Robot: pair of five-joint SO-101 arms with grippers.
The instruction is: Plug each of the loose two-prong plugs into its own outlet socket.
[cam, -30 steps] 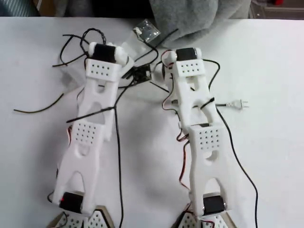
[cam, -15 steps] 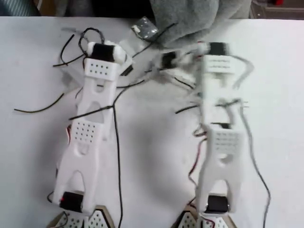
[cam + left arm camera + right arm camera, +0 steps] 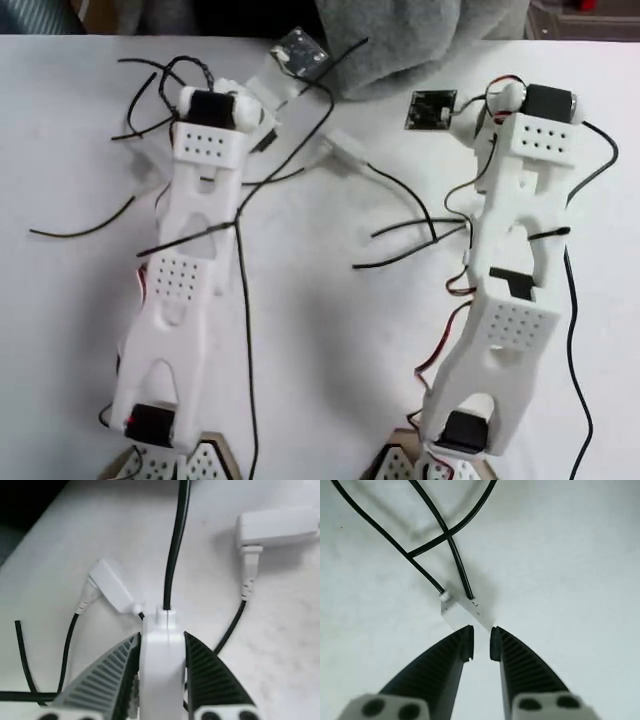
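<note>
With our left hand (image 3: 161,636) clenched on the white corded outlet socket over the far counter (image 3: 125,520), we needn't push it into the white socket (image 3: 277,526) lying to its right, which already has a plug in it.

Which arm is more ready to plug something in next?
Left, probably. The left gripper is shut on a white socket with a black cord, and another white cord end lies on the table right by it.

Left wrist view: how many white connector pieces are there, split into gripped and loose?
Gripped in the left tool: 1 white connector
Loose on the table: 2, a slim connector and a blocky connector
Total: 3
</note>
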